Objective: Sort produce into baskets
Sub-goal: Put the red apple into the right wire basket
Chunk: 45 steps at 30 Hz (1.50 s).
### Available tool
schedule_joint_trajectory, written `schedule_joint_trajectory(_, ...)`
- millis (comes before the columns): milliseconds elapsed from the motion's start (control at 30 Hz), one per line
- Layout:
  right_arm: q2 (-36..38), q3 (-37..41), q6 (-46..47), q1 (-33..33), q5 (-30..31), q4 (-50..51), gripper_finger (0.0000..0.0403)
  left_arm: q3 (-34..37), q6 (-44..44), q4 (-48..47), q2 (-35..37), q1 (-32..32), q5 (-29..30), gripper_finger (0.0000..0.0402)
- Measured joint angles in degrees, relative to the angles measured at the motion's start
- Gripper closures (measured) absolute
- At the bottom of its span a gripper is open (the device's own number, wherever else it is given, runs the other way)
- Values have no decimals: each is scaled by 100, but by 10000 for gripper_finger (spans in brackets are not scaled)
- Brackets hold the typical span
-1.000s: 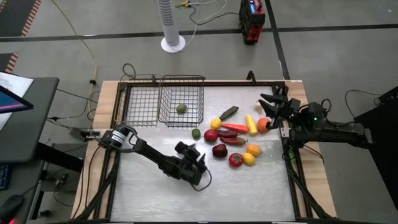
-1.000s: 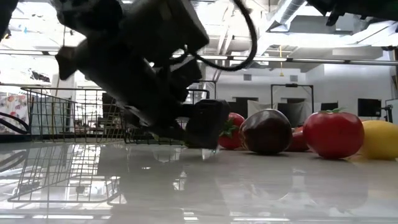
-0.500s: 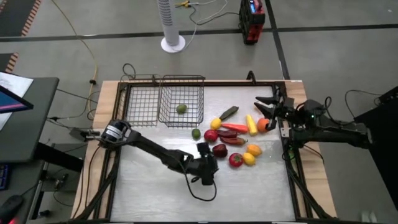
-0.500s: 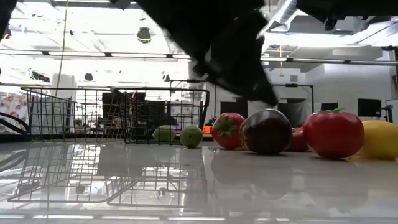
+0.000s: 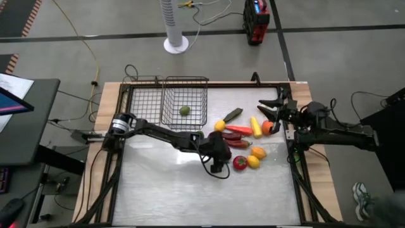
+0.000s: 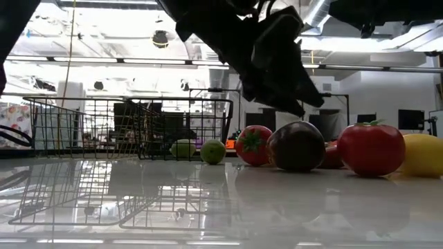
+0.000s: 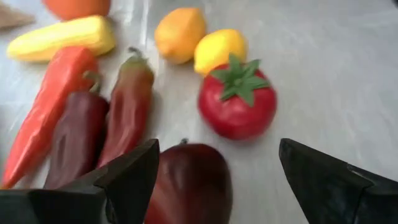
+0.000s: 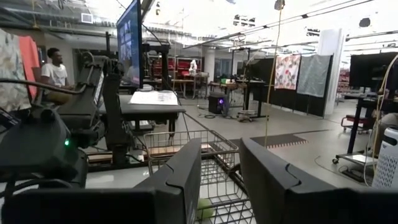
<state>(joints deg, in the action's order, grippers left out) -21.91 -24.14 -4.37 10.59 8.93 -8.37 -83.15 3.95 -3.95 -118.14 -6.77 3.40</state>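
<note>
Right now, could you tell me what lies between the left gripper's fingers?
A dark red fruit sits between the left gripper's open fingers, untouched, seen in the left wrist view.

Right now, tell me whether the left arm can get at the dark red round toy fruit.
Probably yes: the left gripper hangs open right above the dark red round fruit, fingers either side, nothing between them.
</note>
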Motion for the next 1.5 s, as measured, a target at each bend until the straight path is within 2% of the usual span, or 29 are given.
schedule_joint_trajectory(167, 2, 0, -16, 0, 1, -1, 264, 2, -343, 364, -278, -30, 77, 48)
schedule_joint_trajectory(333, 0, 0, -15, -9, 2, 5, 264, -11, -435, 389, -366, -41, 599, 17)
schedule_joint_trajectory(700, 2, 0, -15, -7, 2, 3, 264, 11, -325, -242, -493, -47, 614, 10)
schedule_joint_trajectory(867, 2, 0, -14, -7, 4, 1, 264, 7, -231, -255, -493, -47, 602, 30)
schedule_joint_trajectory(1033, 2, 0, -13, -7, 4, 16, 264, 4, -181, -259, -483, -58, 558, 83)
schedule_joint_trajectory(1167, 0, 0, -13, -7, 4, 29, 264, -101, -46, -511, -360, -60, 297, 119)
schedule_joint_trajectory(1367, 0, 0, 1, -7, 2, 40, 264, -640, -273, -1324, 182, -73, 476, 112)
schedule_joint_trajectory(1500, 0, 0, 50, -7, 0, 50, 264, -765, -549, -1823, 771, -75, 1232, 110)
